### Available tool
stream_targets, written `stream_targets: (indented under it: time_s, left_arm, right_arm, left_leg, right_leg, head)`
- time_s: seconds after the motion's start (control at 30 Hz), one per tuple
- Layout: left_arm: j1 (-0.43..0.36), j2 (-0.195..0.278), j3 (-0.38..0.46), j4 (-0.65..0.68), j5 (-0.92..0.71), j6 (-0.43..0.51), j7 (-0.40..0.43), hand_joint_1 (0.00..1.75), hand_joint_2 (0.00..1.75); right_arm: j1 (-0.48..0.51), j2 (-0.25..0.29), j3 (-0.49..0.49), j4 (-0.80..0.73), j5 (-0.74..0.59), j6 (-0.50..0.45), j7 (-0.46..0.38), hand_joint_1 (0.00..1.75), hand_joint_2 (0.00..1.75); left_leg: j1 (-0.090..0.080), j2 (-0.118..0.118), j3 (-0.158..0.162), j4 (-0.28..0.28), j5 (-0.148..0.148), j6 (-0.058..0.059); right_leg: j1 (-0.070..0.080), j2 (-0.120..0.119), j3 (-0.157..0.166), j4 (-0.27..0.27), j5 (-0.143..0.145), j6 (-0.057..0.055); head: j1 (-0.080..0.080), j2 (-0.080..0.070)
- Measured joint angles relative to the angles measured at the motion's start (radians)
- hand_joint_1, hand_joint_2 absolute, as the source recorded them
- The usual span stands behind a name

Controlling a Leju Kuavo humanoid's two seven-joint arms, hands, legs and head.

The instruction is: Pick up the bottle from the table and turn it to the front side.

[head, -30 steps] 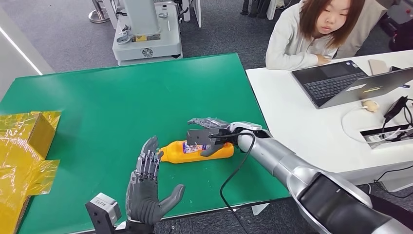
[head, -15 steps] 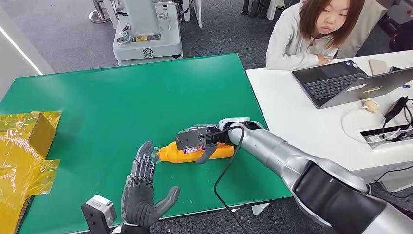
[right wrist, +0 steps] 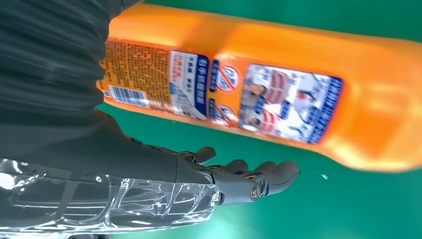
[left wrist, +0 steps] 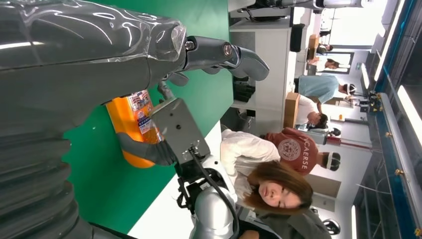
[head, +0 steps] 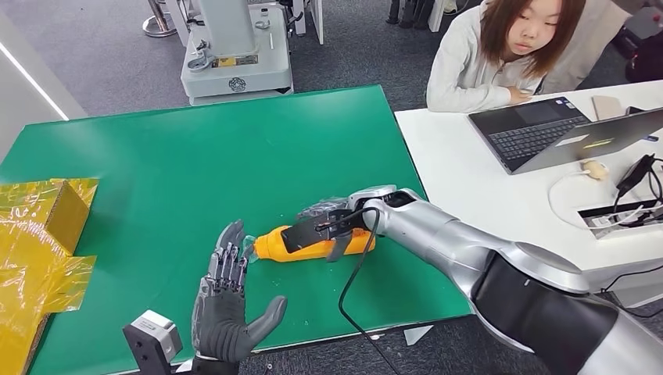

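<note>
Right hand (head: 324, 226) has come down onto the orange bottle (head: 313, 244) over the last second; a second ago it hovered just above with fingers stretched level, and now the palm sits lower and further along the body toward the cap end. Thumb lies on the near side of the bottle in the left wrist view (left wrist: 144, 149); fingers reach past the far side. In the right wrist view the fingers (right wrist: 249, 179) are stretched out and show green table between them and the bottle (right wrist: 259, 99), so there is no wrap yet. I judge the hand still open, not closing, contact by the thumb at least; the bottle is not yet firmly held.

The bottle lies on its side on the green table (head: 195, 156), near the front edge, cap pointing toward the left hand. It has barely shifted, so it is not yet lifted. The printed label with barcode faces the right wrist camera, which suggests the back side; the turn is not yet done.

Right arm reaches in from the robot's right, forearm low and angled across the table, a black cable (head: 352, 273) hanging from the wrist.

Left hand (head: 227, 305) is held open above the table, upright, fingers apart, just beside the bottle's cap end, empty.

A person (head: 500, 55) sits at the white desk (head: 485, 195) beyond, by a laptop (head: 539, 133).
</note>
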Motion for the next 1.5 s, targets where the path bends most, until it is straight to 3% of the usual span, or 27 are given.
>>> stream_targets:
  time_s: [0.33,0.37,0.47,0.5,0.6,0.73,0.93,1.17,1.3,1.5]
  left_arm:
    - [0.005,-0.002,0.008,-0.005,-0.004,-0.003,0.005,0.00,1.75]
    - [0.005,-0.002,0.008,-0.005,-0.004,-0.003,0.005,0.00,1.75]
    - [0.005,-0.002,0.008,-0.005,-0.006,-0.003,0.005,0.00,1.75]
    - [0.005,-0.002,0.008,-0.005,-0.007,-0.003,0.005,0.00,1.75]
    - [0.006,-0.002,0.008,-0.005,-0.012,-0.003,0.007,0.00,1.75]
    - [0.006,-0.002,0.008,-0.006,-0.013,-0.006,0.015,0.00,1.75]
    - [0.005,-0.005,0.008,-0.015,-0.010,-0.013,0.018,0.00,1.75]
    - [0.005,-0.006,0.008,-0.019,-0.009,-0.013,0.019,0.00,1.75]
    - [0.007,-0.006,0.009,-0.021,-0.010,-0.009,0.019,0.00,1.75]
    - [0.021,-0.006,0.019,-0.042,-0.042,0.019,0.019,0.00,1.75]
  right_arm:
    - [-0.002,-0.035,0.060,0.001,-0.004,0.006,0.026,0.00,1.75]
    - [-0.001,-0.038,0.064,0.001,-0.005,0.007,0.027,0.35,1.75]
    - [0.000,-0.046,0.074,0.001,-0.006,0.005,0.029,1.62,1.75]
    - [0.001,-0.048,0.077,0.001,-0.006,0.004,0.029,1.71,1.75]
    - [0.001,-0.052,0.084,0.001,-0.006,0.000,0.030,1.69,1.75]
    - [0.001,-0.057,0.090,0.000,-0.009,0.004,0.023,1.50,1.75]
    - [0.003,-0.068,0.096,-0.004,0.000,-0.011,0.017,1.74,1.75]
    - [0.012,-0.085,0.101,-0.024,-0.010,-0.029,0.004,1.75,1.75]
    - [0.042,-0.099,0.068,-0.039,-0.125,-0.032,-0.031,1.75,1.75]
    - [0.159,-0.127,-0.081,-0.094,-0.460,0.016,-0.083,1.75,1.75]
  left_leg:
    - [0.000,0.000,0.000,0.000,0.000,0.000]
    - [0.000,0.000,0.000,0.000,0.000,0.000]
    - [0.000,0.000,0.000,0.000,0.000,0.000]
    - [0.000,0.000,0.000,0.000,0.000,0.000]
    - [0.000,0.000,0.000,0.000,0.000,0.000]
    - [0.000,0.000,0.000,0.000,0.000,0.000]
    - [0.000,0.000,0.001,0.000,0.000,0.000]
    - [0.000,0.000,0.001,0.000,0.000,0.000]
    - [0.000,0.000,0.000,0.000,0.000,0.000]
    - [0.000,-0.001,0.000,0.000,0.000,0.000]
  right_leg:
    - [0.000,0.000,0.000,0.000,0.000,0.000]
    - [0.000,0.000,0.000,0.000,0.000,0.000]
    - [0.000,0.000,0.000,0.000,0.000,0.000]
    - [0.000,0.000,0.000,0.000,0.000,0.000]
    - [0.000,0.000,0.000,0.000,0.000,0.000]
    - [0.000,0.000,0.000,0.000,0.000,0.000]
    - [0.000,0.000,0.000,0.000,0.000,0.000]
    - [0.000,0.000,0.000,0.000,0.000,0.000]
    - [0.000,0.000,0.001,0.000,0.000,0.000]
    - [0.000,-0.001,0.000,-0.001,0.000,0.000]
  head:
    - [0.000,0.000]
    - [0.000,0.000]
    - [0.000,0.000]
    - [0.000,0.000]
    - [0.000,0.000]
    - [0.000,0.000]
    - [0.000,0.000]
    - [0.000,0.000]
    - [0.000,0.000]
    - [0.000,0.000]
